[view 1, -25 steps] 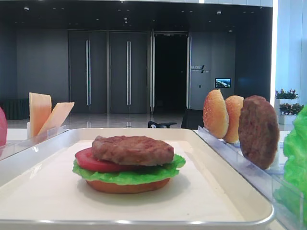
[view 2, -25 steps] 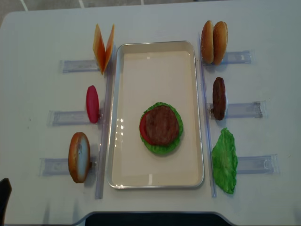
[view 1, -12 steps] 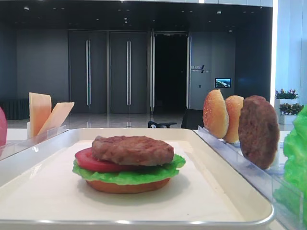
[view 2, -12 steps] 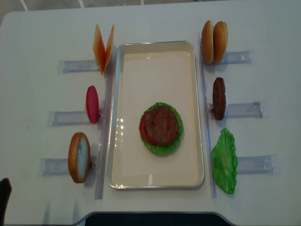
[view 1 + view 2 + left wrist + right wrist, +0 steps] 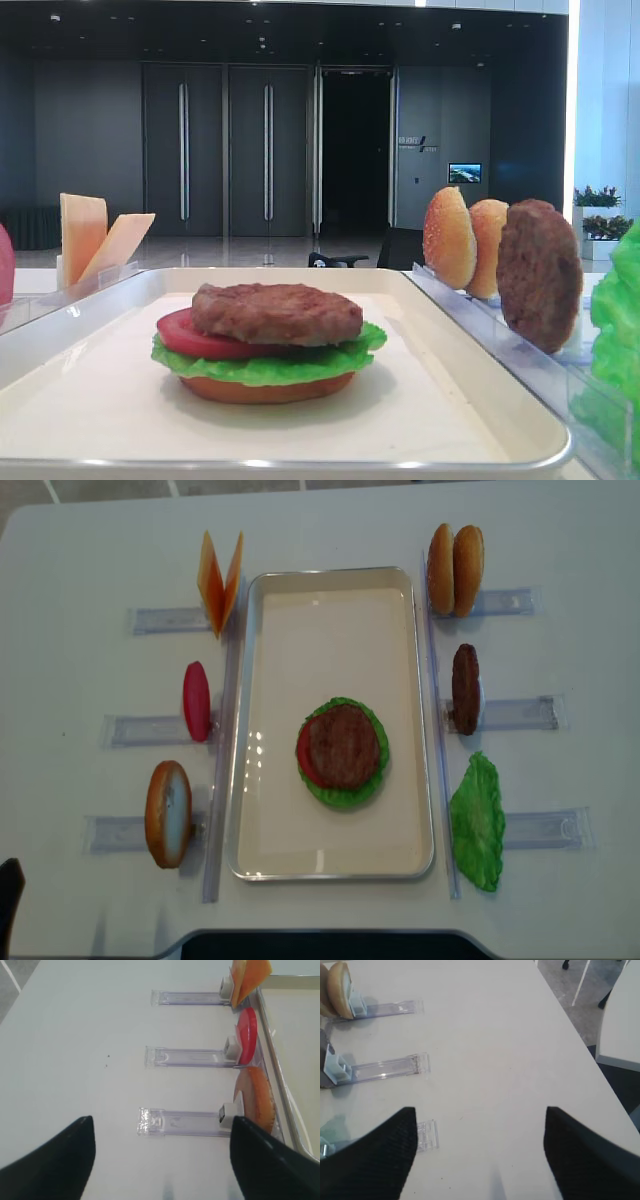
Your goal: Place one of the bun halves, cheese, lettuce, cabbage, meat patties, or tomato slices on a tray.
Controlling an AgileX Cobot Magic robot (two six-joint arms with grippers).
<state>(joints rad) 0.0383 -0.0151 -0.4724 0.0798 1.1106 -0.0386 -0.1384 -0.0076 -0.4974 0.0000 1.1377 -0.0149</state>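
On the cream tray lies a stack: flat bun base, lettuce, a tomato slice, and a meat patty on top. To the tray's left, cheese, a tomato slice and a bun half stand on edge in racks. On the right stand two bun halves, a patty and lettuce. My left gripper is open over bare table, left of the bun half. My right gripper is open over bare table, right of the racks.
Clear plastic racks run outward from both long sides of the tray. The table's right edge is close to my right gripper, with floor beyond it. A dark tip shows at the overhead view's lower left corner.
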